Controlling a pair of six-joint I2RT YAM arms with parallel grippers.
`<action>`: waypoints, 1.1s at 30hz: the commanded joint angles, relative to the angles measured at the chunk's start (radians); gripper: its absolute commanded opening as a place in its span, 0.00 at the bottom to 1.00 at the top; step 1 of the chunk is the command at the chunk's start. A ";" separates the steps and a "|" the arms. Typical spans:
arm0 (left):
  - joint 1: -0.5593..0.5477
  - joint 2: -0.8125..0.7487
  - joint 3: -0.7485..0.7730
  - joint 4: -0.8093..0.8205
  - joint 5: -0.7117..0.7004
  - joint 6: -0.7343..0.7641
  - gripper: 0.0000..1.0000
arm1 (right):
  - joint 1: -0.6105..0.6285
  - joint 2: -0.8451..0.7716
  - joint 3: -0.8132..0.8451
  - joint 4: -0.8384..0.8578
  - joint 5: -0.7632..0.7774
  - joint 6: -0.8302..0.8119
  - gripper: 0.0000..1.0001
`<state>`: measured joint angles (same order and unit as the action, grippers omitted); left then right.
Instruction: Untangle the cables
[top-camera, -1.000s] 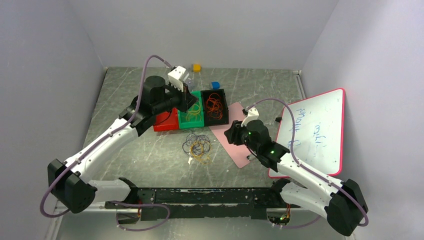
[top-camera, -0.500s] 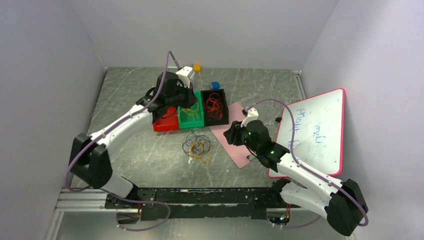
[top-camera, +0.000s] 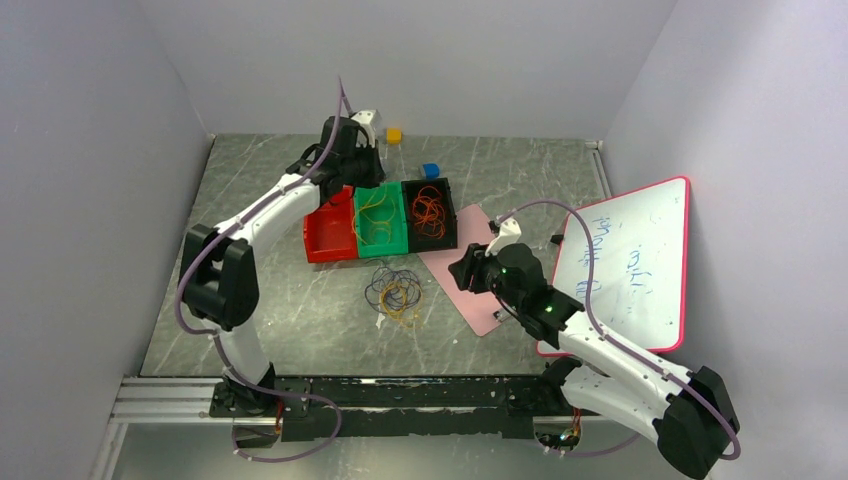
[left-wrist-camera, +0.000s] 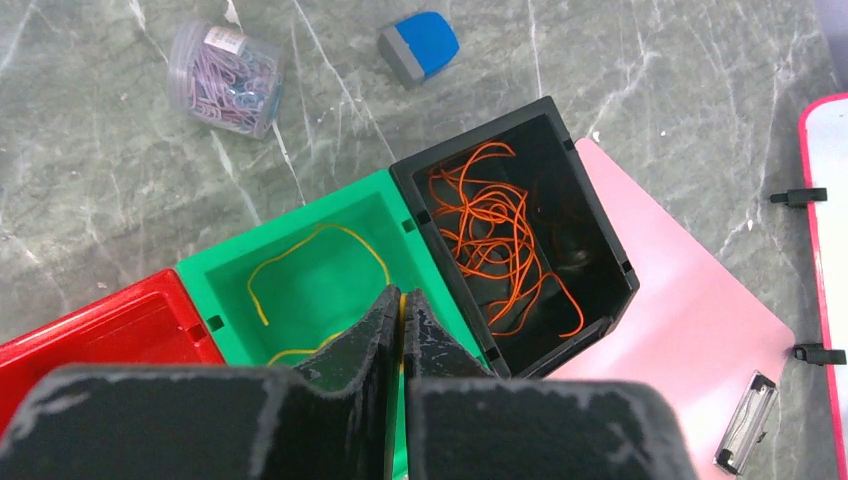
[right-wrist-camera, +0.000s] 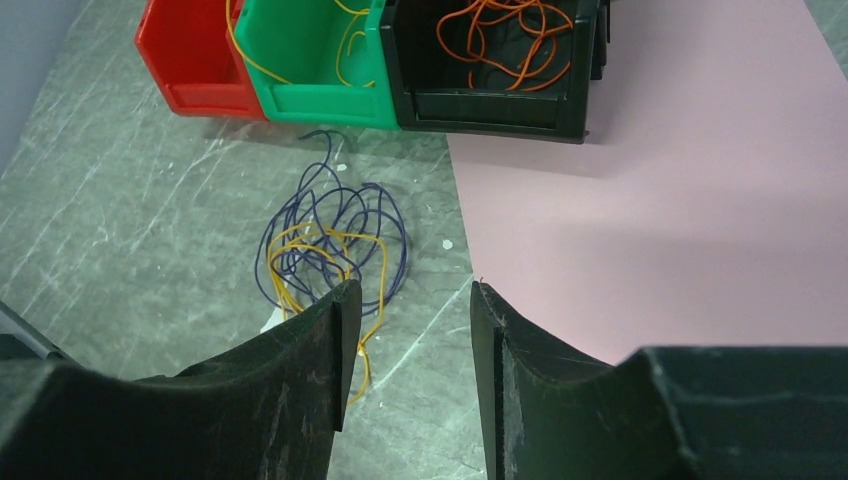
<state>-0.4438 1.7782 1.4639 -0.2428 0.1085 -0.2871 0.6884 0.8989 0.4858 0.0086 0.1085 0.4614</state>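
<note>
Robot lab: white-walled cell (top-camera: 400, 60), aluminium rail (top-camera: 400, 395)

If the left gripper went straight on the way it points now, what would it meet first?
Probably the green bin, on its floor beside the yellow cable lying there, though depth is unclear.

Top external view high behind the arm bases, over the grey marbled tabletop (top-camera: 300, 320), left wrist view close, steeply downward, right wrist view lower, farther back, all sharing green plastic bin (left-wrist-camera: 320, 285) and black plastic bin (left-wrist-camera: 585, 225).
</note>
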 joint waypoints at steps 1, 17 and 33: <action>0.001 0.045 0.065 -0.033 0.014 -0.029 0.07 | -0.003 -0.008 -0.008 0.004 0.004 0.006 0.48; -0.022 0.150 0.228 -0.035 0.124 -0.070 0.07 | -0.002 -0.013 -0.018 0.012 -0.008 0.027 0.48; -0.015 0.017 -0.100 -0.020 -0.175 -0.037 0.07 | -0.003 0.051 -0.015 0.044 -0.037 0.025 0.49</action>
<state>-0.4599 1.8576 1.3987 -0.2832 0.0311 -0.3222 0.6884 0.9291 0.4725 0.0166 0.0929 0.4759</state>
